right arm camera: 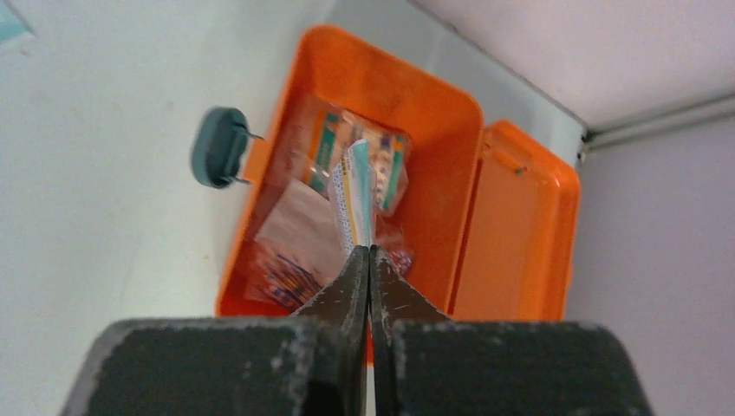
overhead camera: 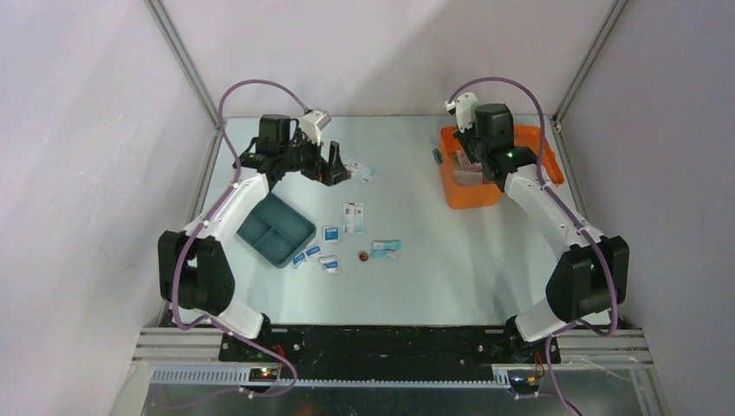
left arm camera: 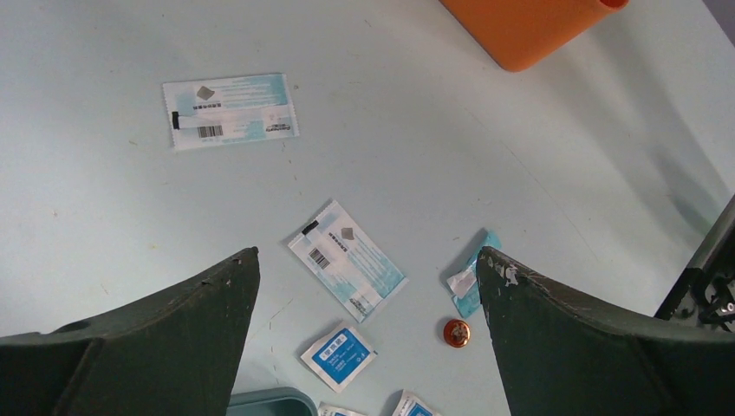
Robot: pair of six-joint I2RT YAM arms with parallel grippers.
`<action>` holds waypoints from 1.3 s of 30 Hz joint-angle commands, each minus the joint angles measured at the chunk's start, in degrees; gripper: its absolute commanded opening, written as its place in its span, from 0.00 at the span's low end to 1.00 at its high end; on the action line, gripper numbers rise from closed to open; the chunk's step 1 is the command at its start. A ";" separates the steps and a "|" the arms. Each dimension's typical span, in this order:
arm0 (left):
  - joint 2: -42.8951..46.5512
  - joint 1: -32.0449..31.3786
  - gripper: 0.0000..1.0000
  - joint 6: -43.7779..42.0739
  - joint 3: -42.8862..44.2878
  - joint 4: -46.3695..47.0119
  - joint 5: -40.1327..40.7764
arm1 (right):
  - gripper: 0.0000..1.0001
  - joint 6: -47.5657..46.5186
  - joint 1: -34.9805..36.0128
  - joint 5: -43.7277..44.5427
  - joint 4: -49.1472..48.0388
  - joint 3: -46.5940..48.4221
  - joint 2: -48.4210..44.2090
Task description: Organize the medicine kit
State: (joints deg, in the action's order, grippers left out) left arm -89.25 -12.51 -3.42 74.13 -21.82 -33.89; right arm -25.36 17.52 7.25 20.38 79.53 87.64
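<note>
Kit: the kit (overhead camera: 472,198) was set at the 1 o'clock part of the table (overhead camera: 416,286) in the top view, with its lid (right arm camera: 520,234) laid open toward 3 o'clock and its latch (right arm camera: 217,146) on the 9 o'clock side.
Kit axis: the long side was seen to run roughly from 12 to 6 in the top view.
Contents: several wrapped items were already heaped inside.
Right tool: the right tool (right arm camera: 371,249) was hung straight over the kit, its fingers pressed together on what appeared to be a thin sachet (right arm camera: 356,195) held edge-on.
Left tool: the left tool (left arm camera: 368,258) was spread wide and empty, poised above loose packets (left arm camera: 347,258) near the table's middle.
Tray: a teal tray (overhead camera: 260,227) was left empty at 8 o'clock from the left tool.
Key relation: the kit lay directly below the right tool and well away at 3 o'clock from the left tool, so the right arm was plainly the nearer.
Step judged: the sachet was probably about to be dropped into the kit, which would call only for a release.
Risk judged: the sachet could be caught on the heap and left standing proud.
</note>
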 commanded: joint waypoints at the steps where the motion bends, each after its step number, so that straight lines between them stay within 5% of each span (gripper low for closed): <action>1: 0.29 -0.23 1.00 1.09 1.71 1.29 0.69 | 0.00 0.70 0.03 10.07 -3.16 -2.15 0.60; 14: 3.63 -1.63 1.00 1.00 -0.60 1.64 9.01 | 0.00 12.62 -0.65 5.66 1.14 -6.00 6.93; 20: 4.54 -1.64 1.00 0.60 -1.43 1.61 9.05 | 0.37 22.11 -0.90 -13.36 4.56 -3.01 5.65; 25: 4.19 -1.64 1.00 0.78 -1.28 1.61 8.48 | 0.40 29.69 -2.63 -24.99 4.52 3.42 3.81; 33: 1.02 -1.64 1.00 2.68 0.62 1.71 10.26 | 0.56 19.22 -2.54 -35.28 3.02 5.53 5.19; 39: -0.98 -1.64 1.00 4.69 1.09 2.66 13.18 | 0.54 18.70 1.95 -24.35 -0.89 7.94 11.31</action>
State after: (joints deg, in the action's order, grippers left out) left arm -89.06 -13.87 -1.13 72.88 -21.52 -23.14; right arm -5.61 16.60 -22.63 23.86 83.85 94.52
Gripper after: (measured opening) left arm 0.996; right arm 0.547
